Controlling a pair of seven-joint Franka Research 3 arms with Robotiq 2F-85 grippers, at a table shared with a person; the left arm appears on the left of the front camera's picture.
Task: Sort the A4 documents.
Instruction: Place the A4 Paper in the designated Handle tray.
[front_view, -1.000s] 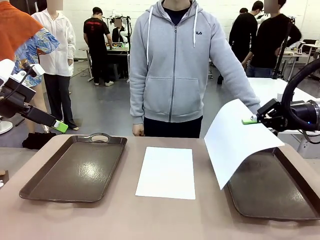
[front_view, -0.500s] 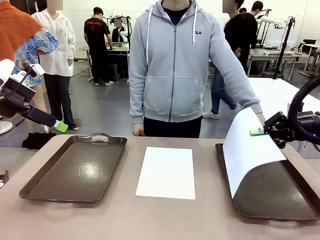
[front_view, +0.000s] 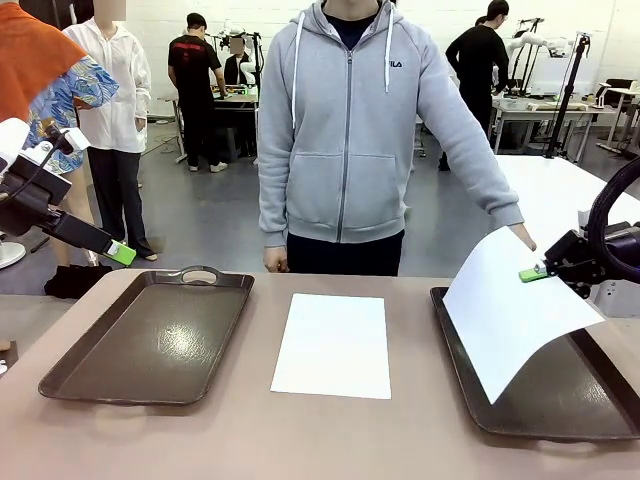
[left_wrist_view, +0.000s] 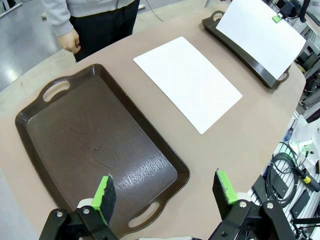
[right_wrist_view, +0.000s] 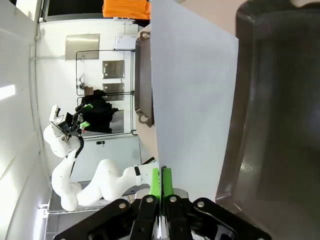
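Observation:
One A4 document (front_view: 510, 310) hangs tilted over the right tray (front_view: 560, 400), its lower corner down near the tray floor. My right gripper (front_view: 535, 272) is shut on this sheet's upper right edge. The right wrist view shows the green pads (right_wrist_view: 161, 175) pinched on that sheet (right_wrist_view: 192, 100) beside the dark tray (right_wrist_view: 275, 125). Another A4 document (front_view: 333, 343) lies flat on the table between the two trays. My left gripper (front_view: 118, 252) hovers open, high at the left, above the left tray (left_wrist_view: 95, 145), with nothing between its fingers (left_wrist_view: 165, 187).
A person in a grey hoodie stands at the far edge, one hand (front_view: 520, 235) stretched out close to the top of the held sheet. The left tray (front_view: 150, 335) has a bare floor. Cables and equipment (left_wrist_view: 290, 170) lie beyond the table's edge.
My right gripper has carried the sheet to the right and lower, over the right tray. The sheet stayed gently bent. The left arm has stayed still.

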